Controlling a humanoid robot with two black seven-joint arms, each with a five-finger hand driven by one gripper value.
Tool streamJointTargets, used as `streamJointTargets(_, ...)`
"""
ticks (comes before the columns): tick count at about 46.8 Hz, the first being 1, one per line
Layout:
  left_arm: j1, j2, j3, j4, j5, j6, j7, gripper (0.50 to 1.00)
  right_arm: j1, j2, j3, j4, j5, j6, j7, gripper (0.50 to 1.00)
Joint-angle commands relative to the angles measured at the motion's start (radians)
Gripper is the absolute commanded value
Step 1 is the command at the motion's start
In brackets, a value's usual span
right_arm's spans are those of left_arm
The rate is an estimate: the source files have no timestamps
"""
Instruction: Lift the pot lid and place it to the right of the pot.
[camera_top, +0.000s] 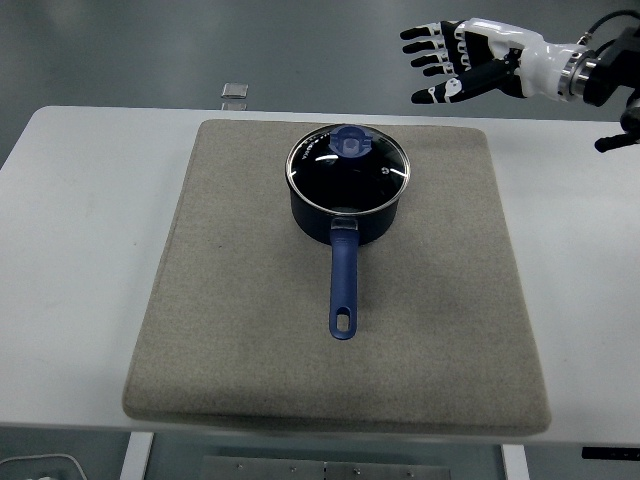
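A dark blue pot (345, 215) stands on the grey mat (230, 300), its blue handle (343, 285) pointing toward the near edge. A glass lid (349, 168) with a blue knob (353, 143) rests shut on the pot. My right hand (450, 60) hovers high beyond the mat's far right corner, up and to the right of the lid, fingers spread and holding nothing. The left arm is out of view.
The mat covers most of the white table (80, 250). A small clear square object (236, 92) lies past the table's far edge on the left. Bare mat lies to the right of the pot.
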Motion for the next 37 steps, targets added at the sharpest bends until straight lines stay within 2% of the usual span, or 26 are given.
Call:
streamJointTargets(1, 0.0, 0.0, 0.0, 0.0, -0.001, 0.0, 0.0, 1.0, 0.006, 0.02, -0.005, 0.006, -0.085, 0.0, 0.0, 0.926)
streamJointTargets(8, 0.0, 0.0, 0.0, 0.0, 0.001, 0.001, 0.0, 1.0, 0.035, 0.078, -0.009, 0.007, -0.237, 0.0, 0.0, 0.926)
streamJointTargets(14, 0.0, 0.0, 0.0, 0.0, 0.001, 0.001, 0.0, 1.0, 0.066, 0.111, -0.012, 0.007, -0.306, 0.0, -0.002, 0.926)
streamJointTargets(20, -0.001, 0.0, 0.0, 0.0, 0.001, 0.001, 0.0, 1.0, 0.107, 0.147, -0.086, 0.006, -0.364, -0.005, -0.002, 0.924)
streamJointTargets(28, 0.0, 0.0, 0.0, 0.0, -0.001, 0.0, 0.0, 1.0, 0.128, 0.173, -0.124, 0.006, -0.378, -0.026, -0.002, 0.924)
streamJointTargets(37, 0.0, 0.0, 0.0, 0.0, -0.001, 0.0, 0.0, 1.0, 0.118, 0.156, -0.046, 0.006, -0.32, -0.019, -0.002, 0.924)
